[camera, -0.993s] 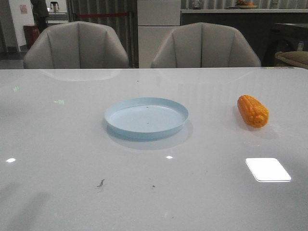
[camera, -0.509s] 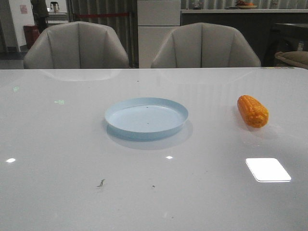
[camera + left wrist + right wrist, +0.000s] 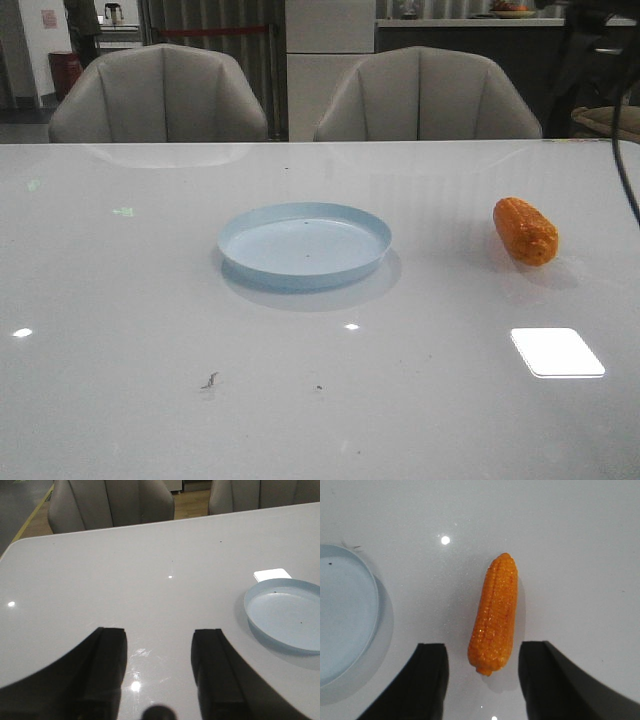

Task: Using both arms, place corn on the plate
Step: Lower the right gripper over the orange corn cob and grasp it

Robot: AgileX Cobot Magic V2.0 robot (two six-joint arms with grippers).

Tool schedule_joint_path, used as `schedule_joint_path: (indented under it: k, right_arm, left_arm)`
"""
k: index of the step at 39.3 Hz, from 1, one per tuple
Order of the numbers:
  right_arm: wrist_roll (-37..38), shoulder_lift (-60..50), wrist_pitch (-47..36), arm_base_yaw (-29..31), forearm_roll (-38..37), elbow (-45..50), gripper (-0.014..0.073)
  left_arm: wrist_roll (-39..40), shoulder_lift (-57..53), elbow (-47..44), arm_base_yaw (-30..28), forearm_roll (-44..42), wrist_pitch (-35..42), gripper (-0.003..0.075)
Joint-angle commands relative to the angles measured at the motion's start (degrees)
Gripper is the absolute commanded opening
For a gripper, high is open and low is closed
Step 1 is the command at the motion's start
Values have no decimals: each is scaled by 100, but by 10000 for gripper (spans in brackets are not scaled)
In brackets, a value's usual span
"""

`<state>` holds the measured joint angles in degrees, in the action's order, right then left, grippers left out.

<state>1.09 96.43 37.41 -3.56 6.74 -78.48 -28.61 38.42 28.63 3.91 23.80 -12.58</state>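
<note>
The corn [image 3: 525, 231] lay on its side on the white table [image 3: 120, 330], well to the right of the plate [image 3: 304, 245] and not touching it. The plate sat near the table's middle, holding only a few dark specks. No brand, label or readable writing showed on the corn, the plate or the table (a small red-and-white notice [image 3: 48, 18] hung on the far wall, too blurred to read).

In the right wrist view the right gripper [image 3: 482, 680] hung above the corn [image 3: 494, 614] with its 2 fingers [image 3: 431, 680] spread apart, one on each side of the cob's blunt end and touching nothing; the plate's rim [image 3: 372, 630] showed just beside.

The left gripper [image 3: 159, 672] was likewise spread wide over bare table, its 2 fingers [image 3: 107, 670] holding nothing, with the plate [image 3: 285, 614] off to one side.

2 grey chairs [image 3: 160, 95] stood behind the table.
</note>
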Motion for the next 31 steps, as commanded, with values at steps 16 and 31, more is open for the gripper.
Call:
schedule_joint_path:
  k: [16,31]
  right_arm:
    - [9,1616,245,41,-37,-1543,492]
    - [9,2086,247,35,-31,-1543,492]
  left_arm:
    - [-8,-15,163,0,33,456,376]
    - [-8,-15,163,0,33,456,376]
